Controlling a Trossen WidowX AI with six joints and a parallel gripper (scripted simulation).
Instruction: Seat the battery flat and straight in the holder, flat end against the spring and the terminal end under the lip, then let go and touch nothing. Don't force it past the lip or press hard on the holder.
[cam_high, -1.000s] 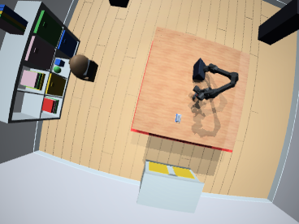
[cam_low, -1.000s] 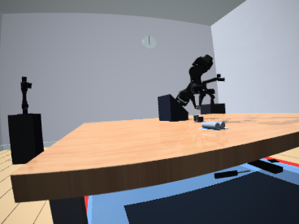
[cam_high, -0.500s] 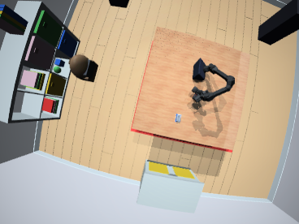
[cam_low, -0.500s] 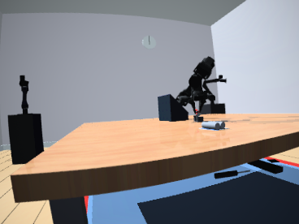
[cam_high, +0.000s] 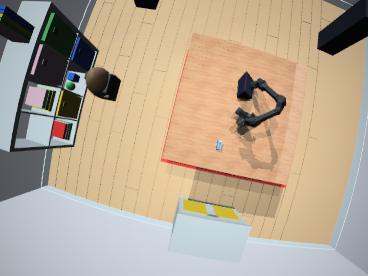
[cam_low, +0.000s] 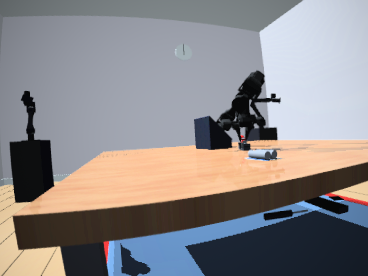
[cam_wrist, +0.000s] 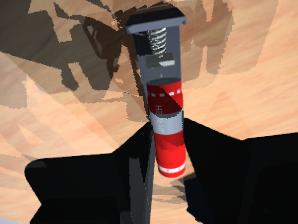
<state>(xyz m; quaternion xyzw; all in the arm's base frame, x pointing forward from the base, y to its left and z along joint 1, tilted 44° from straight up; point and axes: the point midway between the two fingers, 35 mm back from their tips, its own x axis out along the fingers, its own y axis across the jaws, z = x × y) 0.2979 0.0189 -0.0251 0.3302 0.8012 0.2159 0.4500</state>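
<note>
The battery (cam_wrist: 167, 145) (cam_low: 242, 138), red with a silver band, is in the hand (cam_wrist: 167, 125) (cam_low: 243, 129) (cam_high: 241, 119), over the near part of the dark holder (cam_wrist: 173, 56) (cam_low: 244, 146). From here I can't tell whether it touches the holder's floor. At the holder's far end the coiled spring (cam_wrist: 158, 42) stands in plain sight, with a stretch of bare floor and a pale patch between it and the battery, so the two are apart. The lip I can't make out.

The battery's long axis runs roughly along the holder's length, slightly skewed in the wrist view. A dark end face points toward the spring; the other end, ringed in white, points away. Whether it lies level is hard to judge, and I can't say which end carries the terminal.

The hand is drawn in narrow, its two dark fingers shut on the battery's sides near the silver band.

The holder sits on the wooden bench (cam_wrist: 240, 97) (cam_low: 150, 185) (cam_high: 205, 95). Well apart from the hand, two pale cylinders (cam_low: 262, 154) (cam_high: 219, 145) lie side by side on something blue. The dark wedge-shaped block (cam_low: 212, 134) (cam_high: 245, 85) stands near the arm (cam_high: 284, 101) (cam_low: 241, 104). Beyond the bench, a shelf unit (cam_high: 15, 100) holds coloured things in its compartments, including something red in a low one.
</note>
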